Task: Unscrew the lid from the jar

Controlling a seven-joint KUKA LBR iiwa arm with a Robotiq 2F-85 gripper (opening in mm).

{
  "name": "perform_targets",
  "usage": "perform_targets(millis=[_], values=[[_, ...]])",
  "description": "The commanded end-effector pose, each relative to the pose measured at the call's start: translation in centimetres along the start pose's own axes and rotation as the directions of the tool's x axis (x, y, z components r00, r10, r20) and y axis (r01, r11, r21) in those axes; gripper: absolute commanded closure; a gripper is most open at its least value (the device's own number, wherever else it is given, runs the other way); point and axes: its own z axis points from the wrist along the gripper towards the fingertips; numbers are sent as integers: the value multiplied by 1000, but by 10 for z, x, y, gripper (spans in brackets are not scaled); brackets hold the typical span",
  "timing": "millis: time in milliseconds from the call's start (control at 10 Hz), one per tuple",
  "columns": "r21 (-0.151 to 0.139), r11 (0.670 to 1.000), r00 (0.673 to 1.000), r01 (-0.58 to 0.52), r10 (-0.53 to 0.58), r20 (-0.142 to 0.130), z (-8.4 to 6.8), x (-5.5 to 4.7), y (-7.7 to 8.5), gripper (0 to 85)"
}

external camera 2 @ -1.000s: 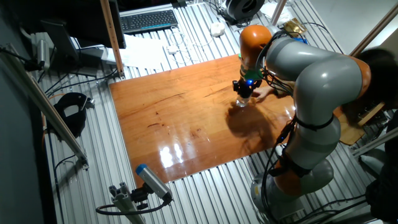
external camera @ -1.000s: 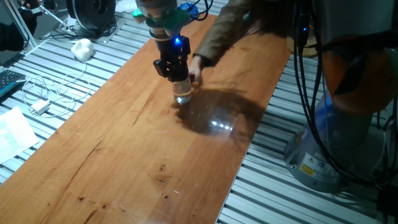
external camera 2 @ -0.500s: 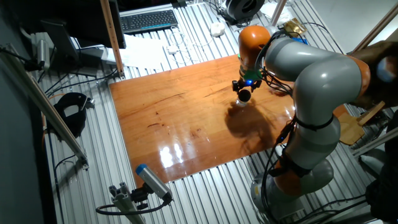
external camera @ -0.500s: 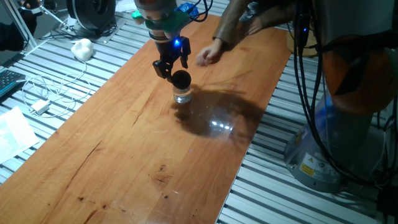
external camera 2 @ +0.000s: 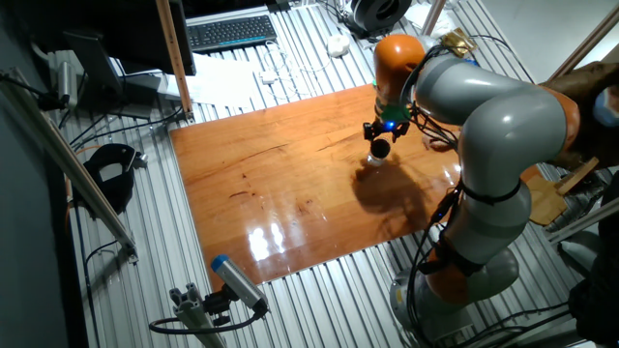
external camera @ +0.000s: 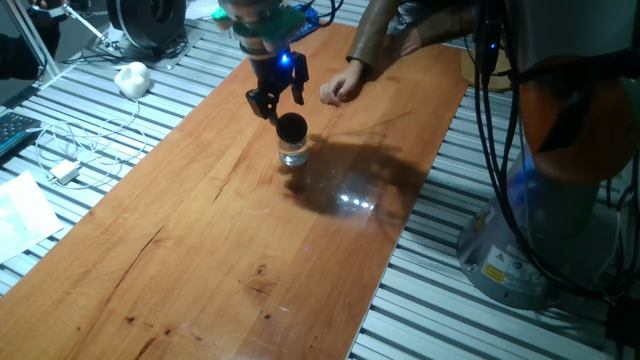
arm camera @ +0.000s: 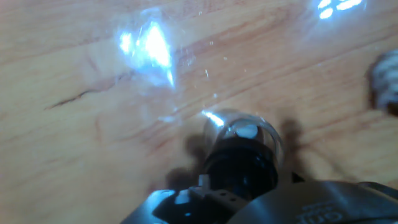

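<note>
The small clear glass jar (external camera: 293,156) stands upright on the wooden table top (external camera: 200,230). The black lid (external camera: 291,127) sits on top of it. My gripper (external camera: 277,106) hangs just above and slightly left of the lid, jaws spread and holding nothing. In the other fixed view the gripper (external camera 2: 383,134) is over the lid (external camera 2: 380,149) and jar (external camera 2: 373,161). In the hand view the lid (arm camera: 241,167) fills the lower middle, with the jar's glass (arm camera: 249,127) showing around it; my fingertips do not show there.
A person's hand (external camera: 340,89) hovers over the table just right of my gripper, apart from the jar. A white cable and adapter (external camera: 66,172) and a white lump (external camera: 132,78) lie on the slatted bench to the left. The robot base (external camera: 560,200) stands to the right.
My gripper let go of the lid and rose, drifting slightly up and left. The person's hand, which held the jar a second ago, pulled back to the right. Jar and lid stayed put.
</note>
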Motion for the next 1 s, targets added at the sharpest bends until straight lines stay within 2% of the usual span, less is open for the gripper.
perform_targets(millis=[0, 100, 200, 300, 500, 900], values=[[6, 1000, 1000, 8, -8, -17, -7, 3, 0, 510], [-3, 1000, 999, 21, -21, -34, -13, 7, -2, 680], [-26, 999, 998, 42, -43, -54, -18, 10, -3, 850], [-34, 998, 997, 43, -45, -67, -23, 14, -2, 850], [-15, 999, 997, 46, -46, -64, -29, 19, 3, 850], [-26, 999, 997, 42, -44, -67, -31, 20, 2, 850]])
